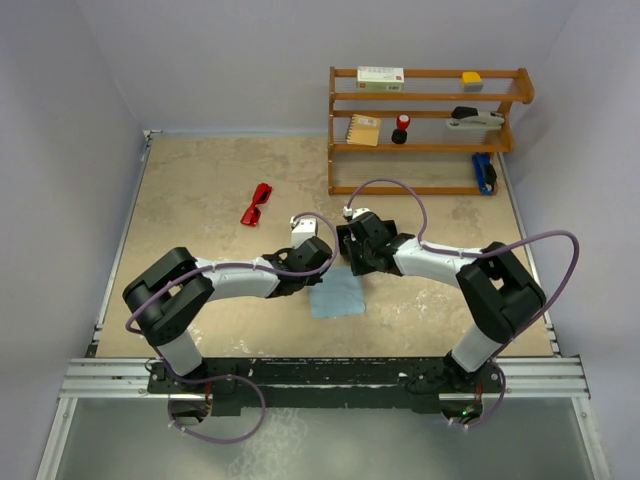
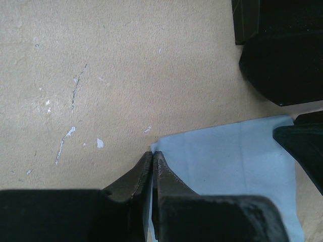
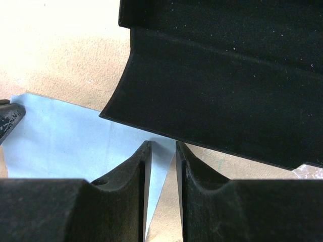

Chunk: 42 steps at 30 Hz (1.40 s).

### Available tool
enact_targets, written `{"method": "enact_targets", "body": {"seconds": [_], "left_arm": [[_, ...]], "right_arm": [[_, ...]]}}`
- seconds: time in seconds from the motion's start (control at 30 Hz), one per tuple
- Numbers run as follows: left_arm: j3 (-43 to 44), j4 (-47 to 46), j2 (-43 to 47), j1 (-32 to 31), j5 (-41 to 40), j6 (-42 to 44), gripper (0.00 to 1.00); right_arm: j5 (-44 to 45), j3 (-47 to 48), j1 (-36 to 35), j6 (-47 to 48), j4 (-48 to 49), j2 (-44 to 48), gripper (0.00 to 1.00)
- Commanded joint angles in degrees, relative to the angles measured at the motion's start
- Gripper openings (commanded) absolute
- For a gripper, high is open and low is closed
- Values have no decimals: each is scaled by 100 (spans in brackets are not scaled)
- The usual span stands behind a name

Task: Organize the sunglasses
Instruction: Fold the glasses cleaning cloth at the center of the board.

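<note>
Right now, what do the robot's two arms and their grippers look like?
The two arms match. The left arm and the right arm each have white tubular links between bulky black joint housings, and a purple cable loops loosely along each. The left gripper and the right gripper are matte black, each with two tapering fingers that look scuffed and dusty. No markings show.

Pale lavender walls (image 1: 230,60) on three sides, beige mottled table (image 1: 200,190) with white scuffs, three-tier wooden shelf (image 1: 430,97) at the far right corner, metal rail (image 1: 100,378) along the near edge, even soft light.
</note>
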<state>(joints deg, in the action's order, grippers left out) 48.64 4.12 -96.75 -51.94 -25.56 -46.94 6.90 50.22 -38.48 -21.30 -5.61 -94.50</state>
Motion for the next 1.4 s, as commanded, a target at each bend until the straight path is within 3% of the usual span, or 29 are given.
{"method": "enact_targets", "body": {"seconds": [0.0, 0.6, 0.93, 1.07, 1.37], "left_arm": [[105, 36, 16, -35, 16, 35, 0], [143, 26, -30, -35, 4, 27, 0], [176, 36, -68, -35, 10, 61, 0], [225, 77, -86, -35, 16, 86, 0], [288, 154, -54, -35, 32, 125, 0]], "right_arm": [[3, -163, 21, -101, 13, -68, 29], [-216, -170, 14, -37, 3, -119, 23], [-214, -125, 8, -17, -10, -130, 11], [-258, -89, 15, 7, -26, -130, 0], [-328, -31, 13, 42, -72, -31, 0]]}}
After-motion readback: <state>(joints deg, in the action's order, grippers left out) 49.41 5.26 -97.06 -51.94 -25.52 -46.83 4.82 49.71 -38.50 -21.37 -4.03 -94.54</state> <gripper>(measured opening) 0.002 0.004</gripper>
